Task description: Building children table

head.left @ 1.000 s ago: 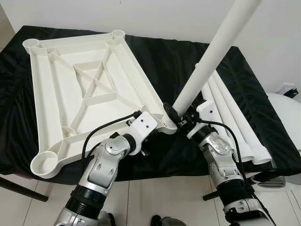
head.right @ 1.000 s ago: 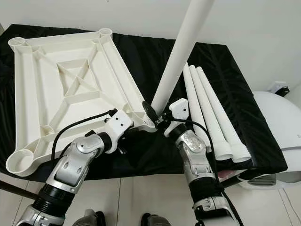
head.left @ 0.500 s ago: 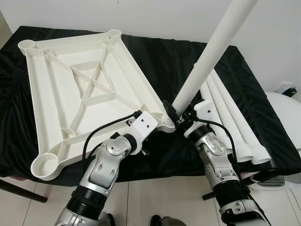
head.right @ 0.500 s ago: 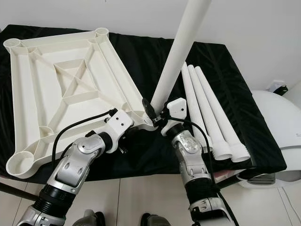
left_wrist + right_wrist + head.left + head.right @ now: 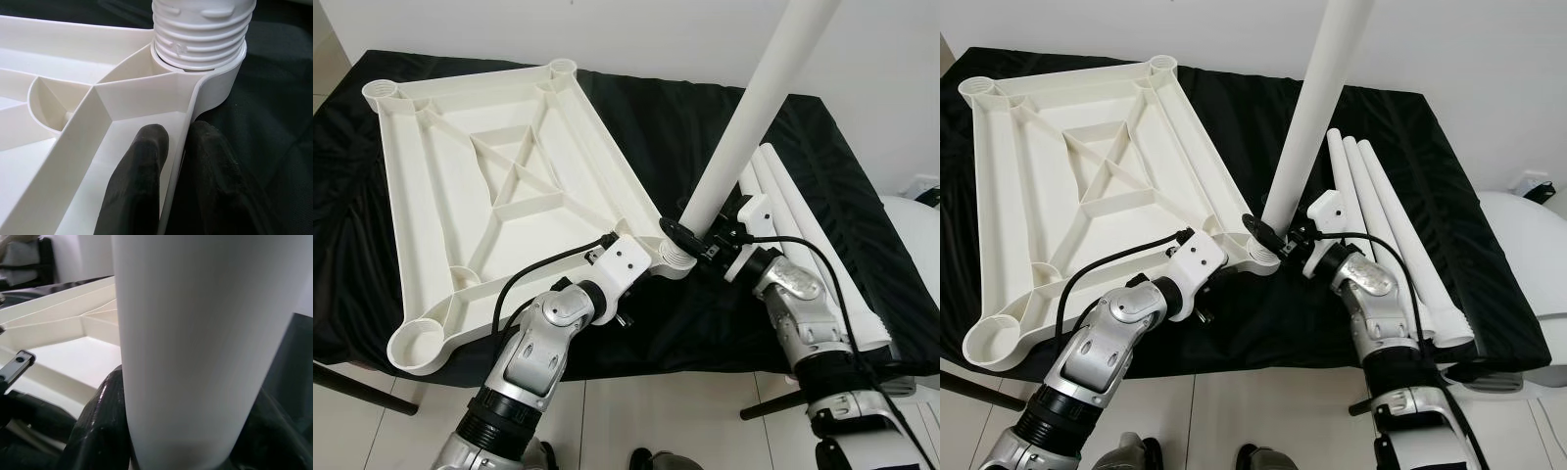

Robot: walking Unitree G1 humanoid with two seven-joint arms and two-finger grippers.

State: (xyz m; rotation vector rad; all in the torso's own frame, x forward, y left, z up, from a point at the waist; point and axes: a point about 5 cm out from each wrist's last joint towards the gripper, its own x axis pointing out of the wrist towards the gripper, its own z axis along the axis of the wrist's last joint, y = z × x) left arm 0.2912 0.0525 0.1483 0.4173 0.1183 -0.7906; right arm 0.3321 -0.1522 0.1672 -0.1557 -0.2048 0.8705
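The left gripper pinches the rim of the inverted tabletop to steady it, while the right gripper clamps the upright leg in the near corner socket for threading.

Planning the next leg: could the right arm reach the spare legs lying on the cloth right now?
Probably not yet: the right end effector is shut on the upright leg. The spare legs lie unobstructed beside it.
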